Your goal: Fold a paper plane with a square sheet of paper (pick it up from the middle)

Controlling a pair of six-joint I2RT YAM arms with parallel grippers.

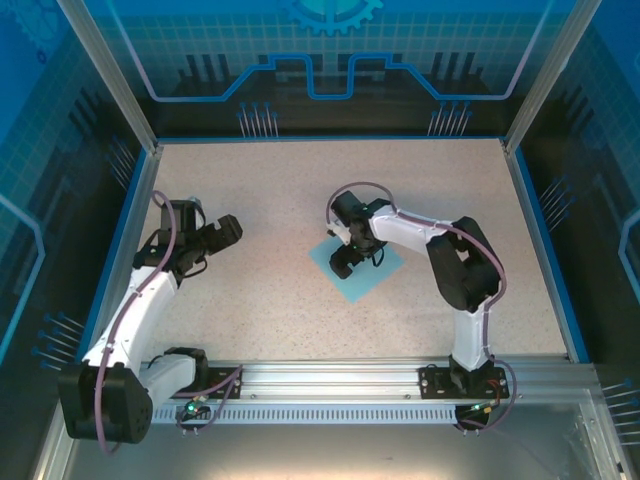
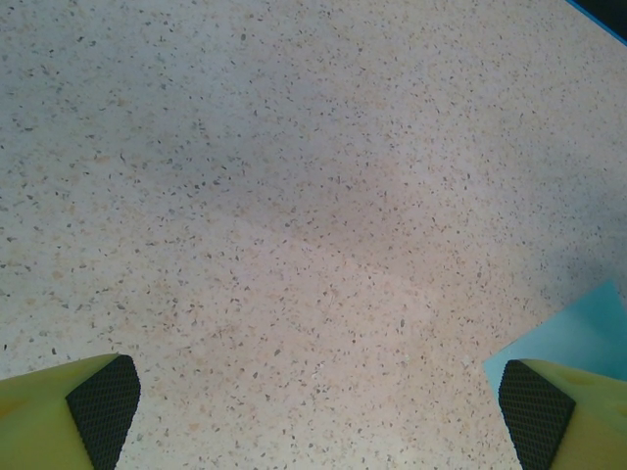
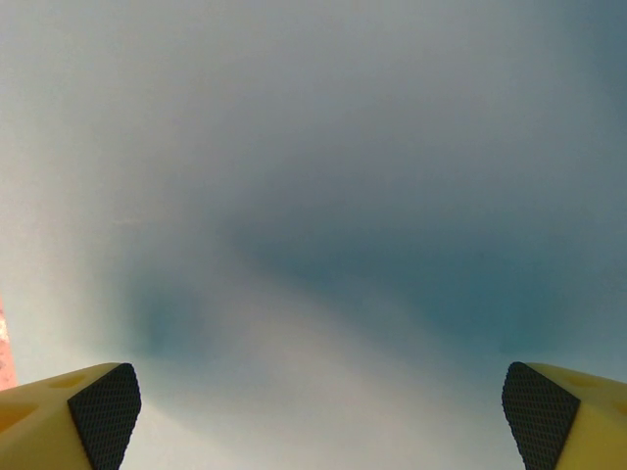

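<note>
Where right jaws gape, square sheet of paper (image 1: 366, 283) partly hidden, blurred

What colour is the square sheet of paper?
The sheet is plain light blue, clearest in the top external view.

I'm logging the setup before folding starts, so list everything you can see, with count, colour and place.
square sheet of paper: one, light blue, on the table right of centre, under the right gripper
table: one, speckled beige, blue edging
back panel: one, blue with line pattern, behind the table
mounting rail: one, silver, near edge
left gripper: one, yellow fingers with black pads, open over bare table, left side
right gripper: one, same colours, open just above the sheet
</note>
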